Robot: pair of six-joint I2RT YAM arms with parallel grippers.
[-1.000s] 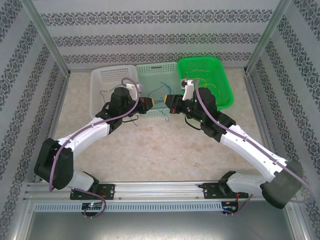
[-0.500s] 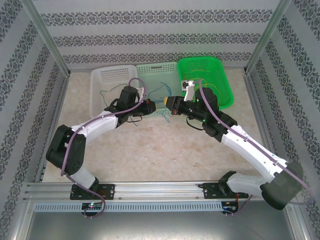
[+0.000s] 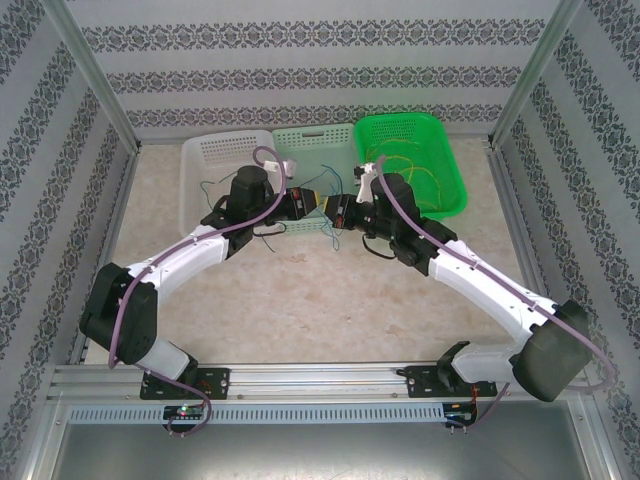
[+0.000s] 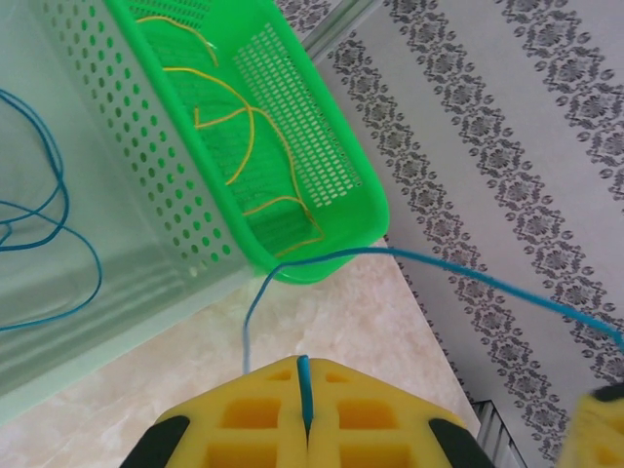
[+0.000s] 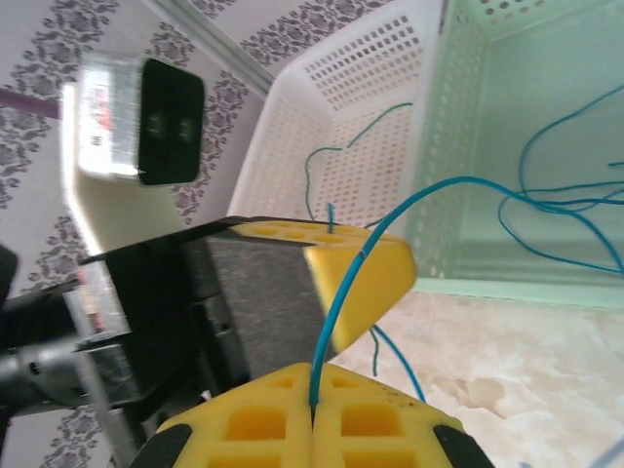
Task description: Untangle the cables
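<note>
Blue cables point(image 4: 390, 252) pinched in left claw point(image 4: 302, 390) and right claw point(image 5: 312, 390).

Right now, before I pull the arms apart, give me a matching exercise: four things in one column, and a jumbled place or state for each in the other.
Things:
1. green basket
2. mint basket
3. white basket
4. left gripper

Places and states:
a. shut on a blue cable
b. at the left end of the row of baskets
c. yellow cables inside
d. loose blue loops inside

Pairs: 1-c, 2-d, 3-b, 4-a.
</note>
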